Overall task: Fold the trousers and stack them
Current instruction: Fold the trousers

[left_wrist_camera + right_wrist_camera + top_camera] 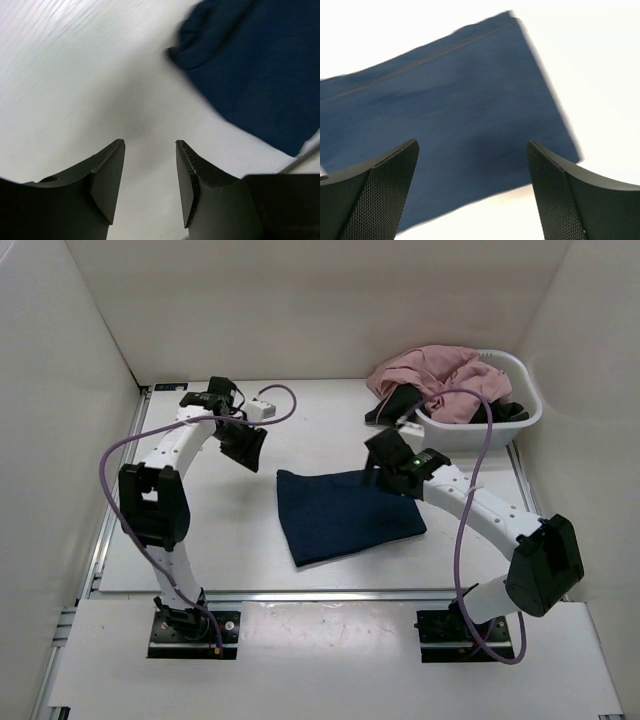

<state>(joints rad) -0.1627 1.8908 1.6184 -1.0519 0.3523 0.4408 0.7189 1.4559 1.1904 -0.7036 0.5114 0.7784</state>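
The trousers are dark navy jeans folded into a flat rectangle in the middle of the table. My left gripper is open and empty, hovering off the fold's far left corner; in the left wrist view the trousers fill the upper right. My right gripper is open and empty above the fold's far right corner. In the right wrist view the trousers lie flat under the fingers, with an orange seam line showing.
A white basin at the back right holds a pink garment and a small black garment that hangs over its left side. A small white box is mounted on my left arm by the wrist. White walls enclose the table.
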